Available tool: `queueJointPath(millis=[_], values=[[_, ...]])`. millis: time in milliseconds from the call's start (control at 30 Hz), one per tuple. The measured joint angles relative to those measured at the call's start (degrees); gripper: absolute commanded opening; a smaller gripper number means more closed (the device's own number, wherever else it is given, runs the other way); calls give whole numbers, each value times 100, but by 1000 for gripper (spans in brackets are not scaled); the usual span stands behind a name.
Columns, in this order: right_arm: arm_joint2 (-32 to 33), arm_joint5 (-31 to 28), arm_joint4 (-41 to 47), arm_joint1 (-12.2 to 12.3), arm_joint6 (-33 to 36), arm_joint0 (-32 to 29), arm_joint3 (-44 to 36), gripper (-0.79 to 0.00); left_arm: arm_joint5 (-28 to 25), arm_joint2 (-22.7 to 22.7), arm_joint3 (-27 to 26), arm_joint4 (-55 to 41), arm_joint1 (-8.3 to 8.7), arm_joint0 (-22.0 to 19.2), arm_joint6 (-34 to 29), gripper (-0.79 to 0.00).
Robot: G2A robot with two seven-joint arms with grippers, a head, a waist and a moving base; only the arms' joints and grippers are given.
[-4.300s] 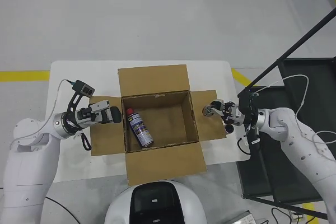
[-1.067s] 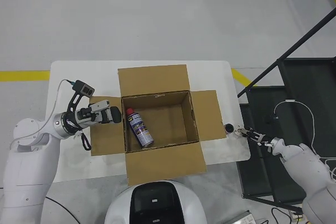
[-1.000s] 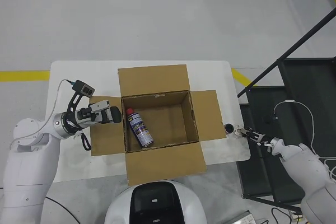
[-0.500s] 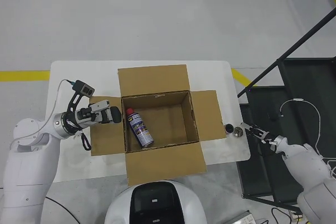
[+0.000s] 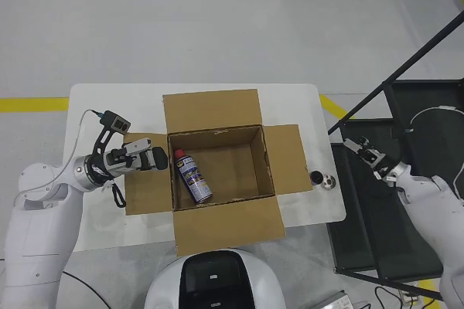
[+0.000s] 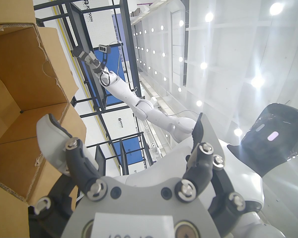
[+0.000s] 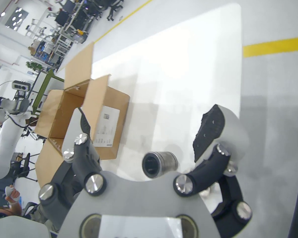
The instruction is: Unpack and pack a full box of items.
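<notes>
Against the left wall of the open brown cardboard box (image 5: 213, 108) lies a red-capped blue-and-yellow spray can (image 5: 192, 177), probably rigid, slick and roll-prone, best gripped mid-body; left pincer (image 5: 161, 154) and right pincer (image 5: 349, 144) both gape empty.

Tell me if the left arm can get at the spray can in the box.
Probably yes. The left gripper sits open and empty over the left flap of the cardboard box, beside the spray can lying inside along that wall. The top is open; nothing covers the can.
</notes>
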Motion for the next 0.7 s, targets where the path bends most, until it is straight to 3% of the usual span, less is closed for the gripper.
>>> queueJointPath(millis=[133, 267, 533, 700], values=[[666, 0, -883, 198, -437, -739, -1679, 0, 0, 0, 0, 0, 0, 0, 0, 0], [897, 0, -1938, 229, -755, -1080, -2800, 0, 0, 0, 0, 0, 0, 0, 0, 0], [383, 394, -3334, 4, -1003, -673, -3564, 0, 0, 0, 0, 0, 0, 0, 0, 0], [320, 454, -3487, -23, -1039, -613, -3577, 0, 0, 0, 0, 0, 0, 0, 0, 0]])
